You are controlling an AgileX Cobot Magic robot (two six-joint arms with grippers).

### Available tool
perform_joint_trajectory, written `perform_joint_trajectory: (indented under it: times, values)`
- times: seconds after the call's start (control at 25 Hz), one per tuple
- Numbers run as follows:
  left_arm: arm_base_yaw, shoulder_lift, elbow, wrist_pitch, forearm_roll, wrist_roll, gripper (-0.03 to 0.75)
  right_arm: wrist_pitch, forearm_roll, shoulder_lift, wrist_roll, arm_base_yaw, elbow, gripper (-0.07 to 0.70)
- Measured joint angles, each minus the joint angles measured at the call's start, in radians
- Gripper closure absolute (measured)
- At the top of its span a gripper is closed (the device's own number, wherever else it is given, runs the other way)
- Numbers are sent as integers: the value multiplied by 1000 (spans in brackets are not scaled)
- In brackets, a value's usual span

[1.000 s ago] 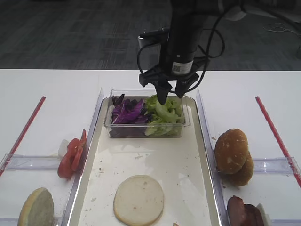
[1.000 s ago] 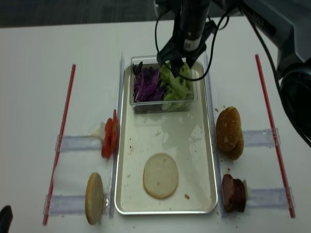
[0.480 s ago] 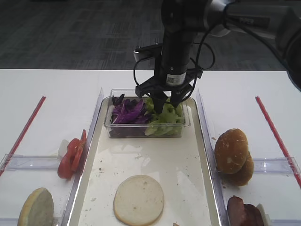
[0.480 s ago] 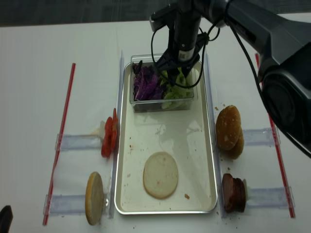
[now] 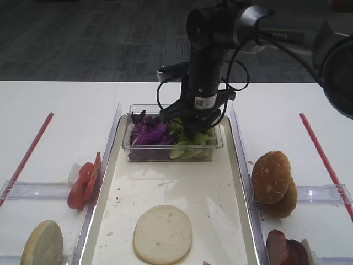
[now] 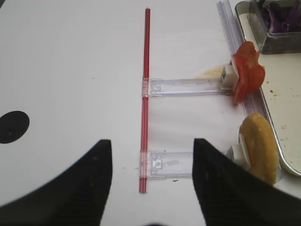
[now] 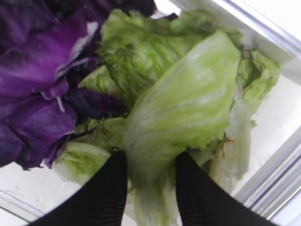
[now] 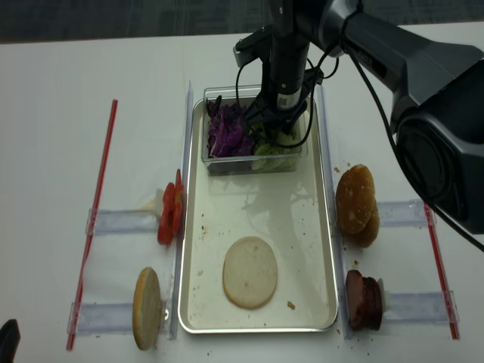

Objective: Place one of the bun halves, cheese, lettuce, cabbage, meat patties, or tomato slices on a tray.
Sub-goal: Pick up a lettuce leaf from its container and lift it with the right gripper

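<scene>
The lettuce (image 7: 183, 108) lies in the clear tub (image 5: 172, 150) at the far end of the tray (image 5: 220, 190), beside the purple cabbage (image 5: 148, 132). My right pincer (image 7: 150, 190) is down in that tub, its fingers (image 7: 106, 197) partly closed against a pale leaf on both sides. A bun half (image 5: 163, 234) rests on the tray. My left pincer (image 6: 150, 188) hangs open over the tabletop (image 6: 70, 70).

Jaws lower, narrower, astride lettuce (image 7: 183, 113).

Right pincer (image 7: 150, 188) points straight down, fingers (image 7: 106, 193) narrowly parted.
</scene>
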Motion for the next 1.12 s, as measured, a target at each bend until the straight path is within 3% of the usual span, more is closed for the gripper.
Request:
perform_joint_trajectory:
  times: [0.56, 1.12]
  values:
    - [0, 0, 0, 0, 0, 0, 323, -1, 1, 0, 0, 0, 0, 599]
    - [0, 0, 0, 0, 0, 0, 323, -1, 1, -79, 0, 0, 0, 608]
